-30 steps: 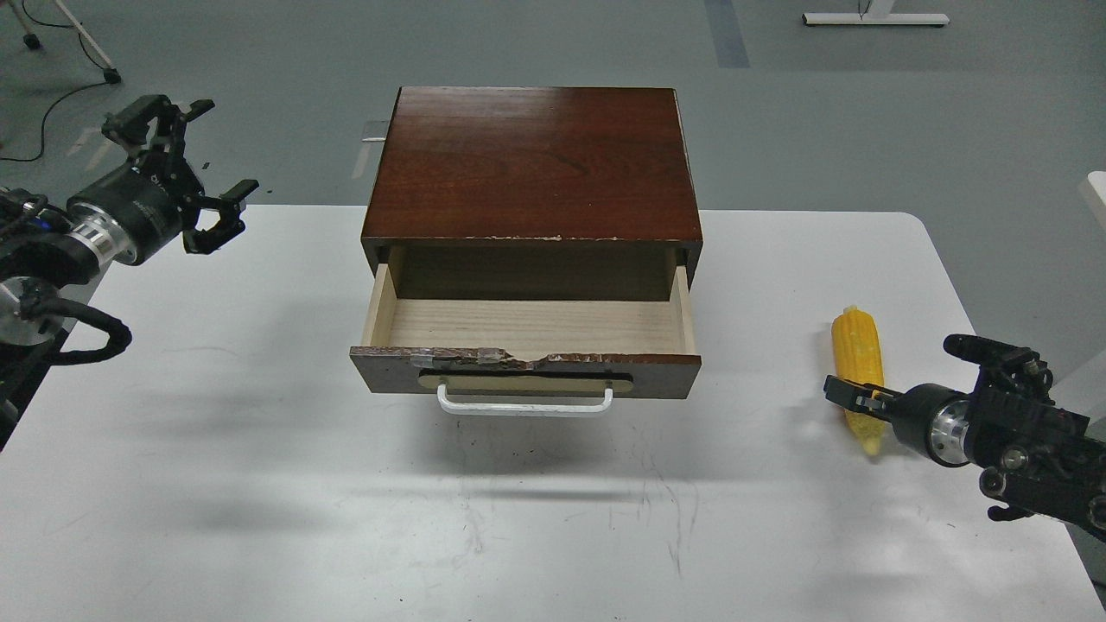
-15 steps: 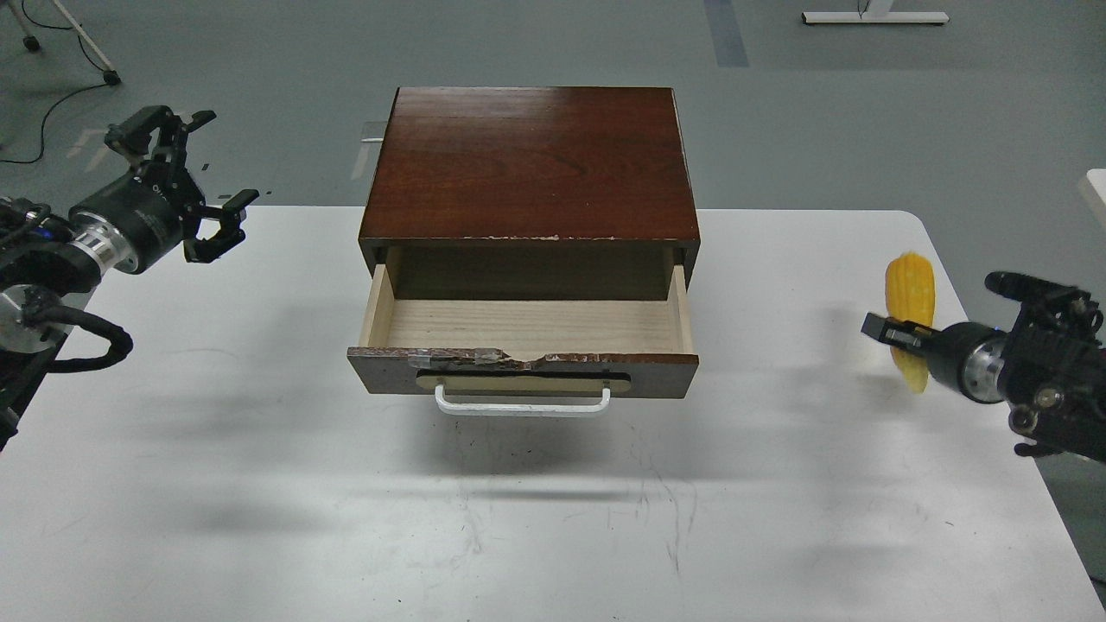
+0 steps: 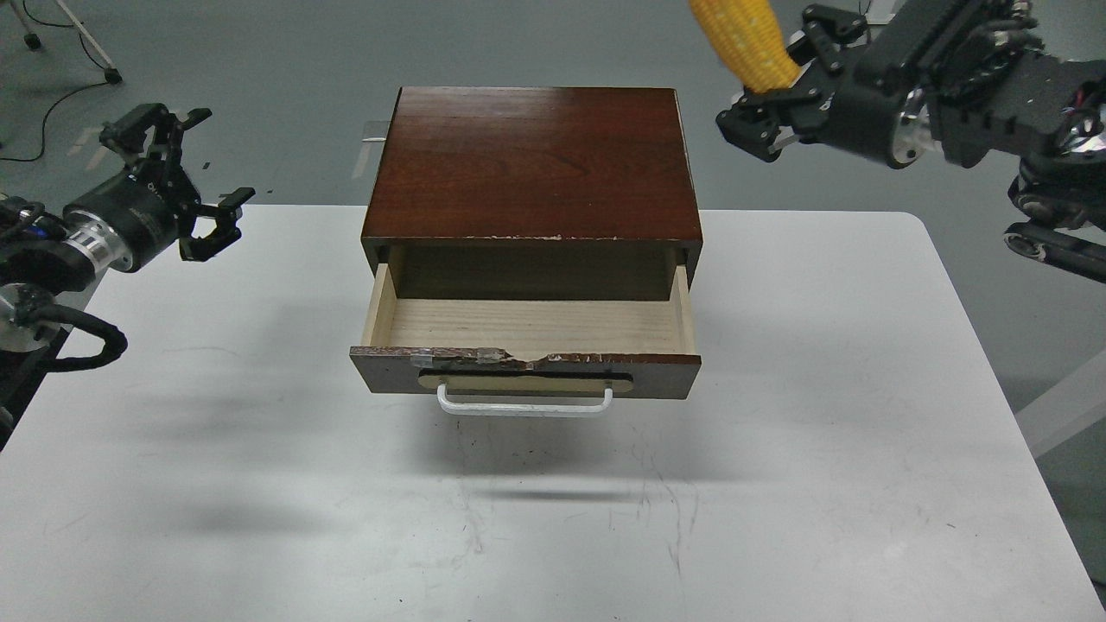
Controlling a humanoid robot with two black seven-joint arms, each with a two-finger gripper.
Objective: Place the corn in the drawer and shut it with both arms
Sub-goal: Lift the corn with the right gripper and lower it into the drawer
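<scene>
The dark reddish-brown drawer (image 3: 524,367) stands pulled open at the table's middle, its pale wood inside empty, its white bar handle (image 3: 524,406) facing me. My right gripper (image 3: 769,108) is raised high at the upper right, just right of the cabinet's back corner, and is shut on the yellow corn (image 3: 745,39), which sticks up past the top edge of the view. My left gripper (image 3: 186,186) is open and empty above the table's far left edge, well left of the drawer.
The wooden cabinet (image 3: 531,164) holding the drawer sits at the back middle of the white table (image 3: 553,518). The table's right edge runs near x 1100 to 1270. Grey floor lies beyond, with a stand's legs at the top left.
My right gripper has lifted the corn off the table's right side and swung it up and leftward to high beside the cabinet's back right corner. The left arm has barely moved.
</scene>
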